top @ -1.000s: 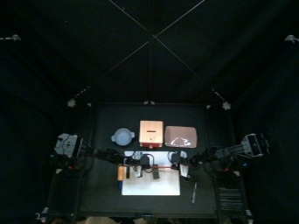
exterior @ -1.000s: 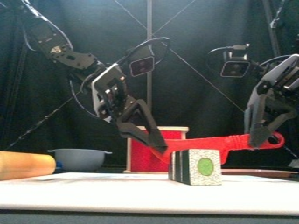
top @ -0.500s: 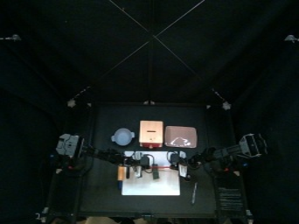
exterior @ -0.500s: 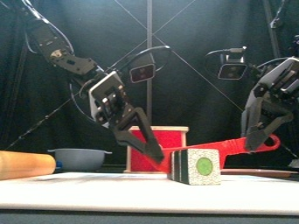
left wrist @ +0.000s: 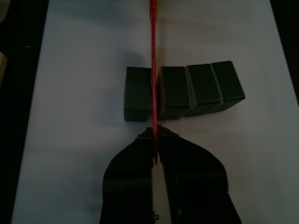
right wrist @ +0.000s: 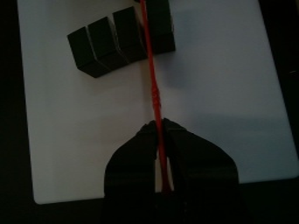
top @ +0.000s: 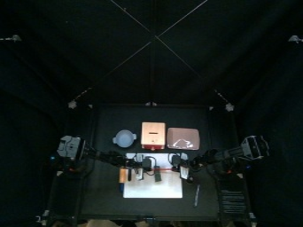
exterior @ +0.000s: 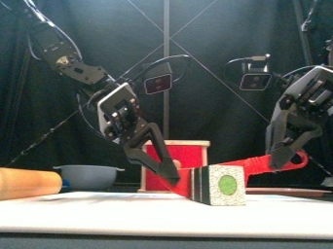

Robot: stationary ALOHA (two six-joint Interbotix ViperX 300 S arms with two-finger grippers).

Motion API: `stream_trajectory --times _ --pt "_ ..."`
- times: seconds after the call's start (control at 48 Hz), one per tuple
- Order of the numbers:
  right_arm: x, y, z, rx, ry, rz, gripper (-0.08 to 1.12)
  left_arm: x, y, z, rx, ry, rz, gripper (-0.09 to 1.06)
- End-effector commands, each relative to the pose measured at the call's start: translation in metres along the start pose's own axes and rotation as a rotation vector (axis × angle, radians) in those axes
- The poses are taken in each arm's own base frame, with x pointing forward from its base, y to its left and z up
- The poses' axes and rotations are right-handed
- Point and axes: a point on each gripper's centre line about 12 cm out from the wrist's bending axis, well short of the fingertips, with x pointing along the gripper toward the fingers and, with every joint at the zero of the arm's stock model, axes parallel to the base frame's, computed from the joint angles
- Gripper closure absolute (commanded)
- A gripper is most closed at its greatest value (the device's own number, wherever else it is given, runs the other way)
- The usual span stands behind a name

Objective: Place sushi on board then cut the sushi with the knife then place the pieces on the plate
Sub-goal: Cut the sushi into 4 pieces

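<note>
On knife (exterior: 256,161), right hand (right wrist: 158,131) tight

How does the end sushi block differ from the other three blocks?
The end block lies alone on one side of the red knife; the other three blocks lie on the other. The end block stands slightly apart; the other three sit packed together. All rest on the white board.
</note>
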Motion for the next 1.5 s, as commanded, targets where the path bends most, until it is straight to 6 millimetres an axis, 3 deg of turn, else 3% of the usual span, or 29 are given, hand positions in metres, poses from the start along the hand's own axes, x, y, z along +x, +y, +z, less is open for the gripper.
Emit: stream_trajectory --times 0.021,0.688,0.917,1.5 --pt "-0.011 0.001 0.013 0.003 -0.054 0.009 0.62 -0.012 -0.002 0.021 0.017 -0.064 -0.010 0.58" --pt "-0.040 0.004 0.028 -0.010 -0.127 0.036 0.62 -0.036 -0.008 0.048 0.056 -0.150 -0.028 0.58" --pt "-0.046 0.008 0.033 -0.008 -0.153 0.051 0.62 -0.038 -0.012 0.048 0.059 -0.155 -0.036 0.58" --pt "-0.041 0.024 0.023 0.007 -0.118 0.099 0.62 -0.036 -0.030 0.042 0.042 -0.139 -0.071 0.58"
